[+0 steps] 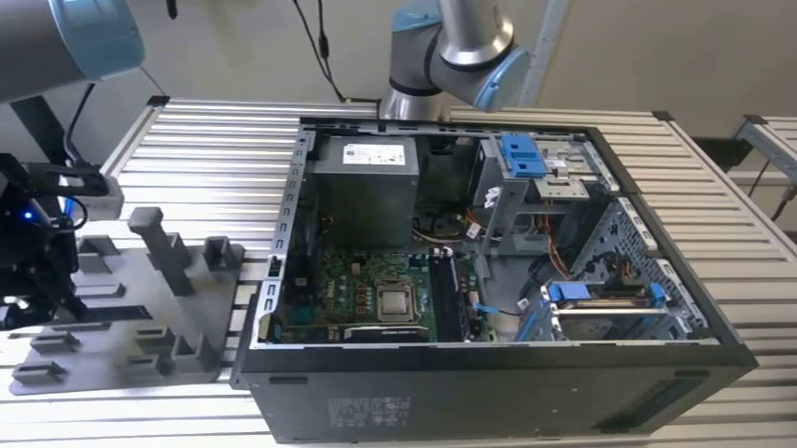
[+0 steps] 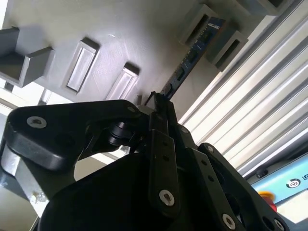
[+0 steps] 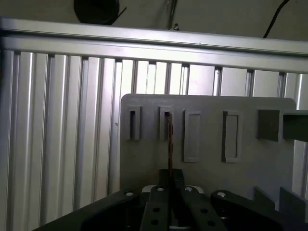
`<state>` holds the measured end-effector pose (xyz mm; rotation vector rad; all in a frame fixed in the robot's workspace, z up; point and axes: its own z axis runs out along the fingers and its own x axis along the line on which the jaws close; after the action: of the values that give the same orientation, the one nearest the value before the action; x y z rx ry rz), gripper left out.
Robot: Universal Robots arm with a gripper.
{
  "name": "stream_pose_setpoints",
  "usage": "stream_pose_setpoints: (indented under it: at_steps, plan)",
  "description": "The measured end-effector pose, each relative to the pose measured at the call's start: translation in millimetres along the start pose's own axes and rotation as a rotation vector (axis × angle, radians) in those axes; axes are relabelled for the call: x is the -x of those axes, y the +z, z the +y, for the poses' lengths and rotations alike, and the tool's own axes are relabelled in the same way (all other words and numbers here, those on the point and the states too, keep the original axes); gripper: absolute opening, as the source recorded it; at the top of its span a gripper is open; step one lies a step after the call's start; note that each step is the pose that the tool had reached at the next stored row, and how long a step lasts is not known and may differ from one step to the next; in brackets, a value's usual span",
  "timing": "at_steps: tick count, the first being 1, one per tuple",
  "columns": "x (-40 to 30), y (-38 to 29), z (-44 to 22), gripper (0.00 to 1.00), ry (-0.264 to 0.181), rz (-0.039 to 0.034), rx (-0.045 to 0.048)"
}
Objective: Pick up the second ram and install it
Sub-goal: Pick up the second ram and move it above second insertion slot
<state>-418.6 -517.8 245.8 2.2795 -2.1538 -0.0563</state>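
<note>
The second ram [image 3: 169, 144] shows edge-on as a thin dark strip; in the second wrist view its dark board with black chips [image 2: 192, 53] runs away from the fingers. It is held up clear of the grey holder [image 3: 207, 168], above the raised grey blocks [image 2: 217, 36]. My gripper [image 3: 170, 179] is shut on the ram's middle, with the black fingers [image 2: 166, 115] pressed against both faces. In the exterior view the gripper [image 1: 32, 299] hangs low over the holder [image 1: 187, 308] at the exterior view's left.
An open computer case [image 1: 498, 373] lies on the slatted metal table [image 1: 212, 149], with the motherboard [image 1: 361, 289] exposed and blue drive clips [image 1: 524, 154] at the back. A tall grey post [image 1: 160, 247] rises from the holder. A second arm's base [image 1: 449, 56] stands behind the case.
</note>
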Motion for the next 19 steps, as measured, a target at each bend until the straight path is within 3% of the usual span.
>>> stream_pose_setpoints:
  at_steps: [10,19]
  plan:
    - [0.5,-11.6,0.4,0.14,0.0,0.0,0.0]
    - [0.6,-17.2,0.5,0.14,0.024,-0.001,-0.0008]
